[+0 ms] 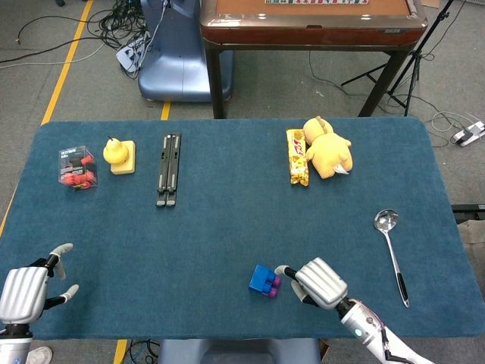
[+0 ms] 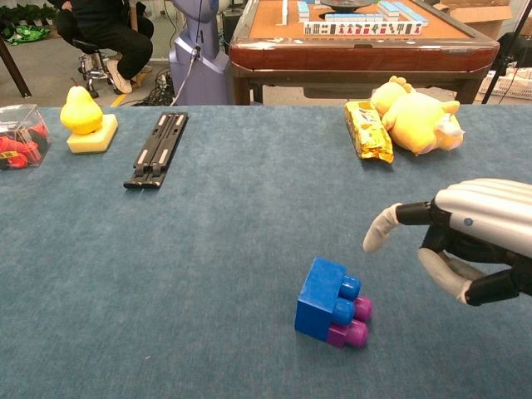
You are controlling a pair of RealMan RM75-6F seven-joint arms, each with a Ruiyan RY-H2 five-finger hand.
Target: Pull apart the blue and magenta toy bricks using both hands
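Currently my right hand [image 2: 474, 241] released, beside joined blue brick [image 2: 320, 297] and magenta brick [image 2: 349, 331]; left hand [image 1: 30, 284] released, empty.

Magenta brick [image 2: 349, 326]: mostly hidden behind the blue brick [image 2: 319, 298] in chest view; only its studs show. Right hand [image 2: 470, 241]: cut off by the frame's right edge there. Left hand [image 1: 26, 286]: lower part cut off at the head view's bottom-left corner; absent from chest view. Clear box [image 2: 18, 135]: cropped at the left edge.
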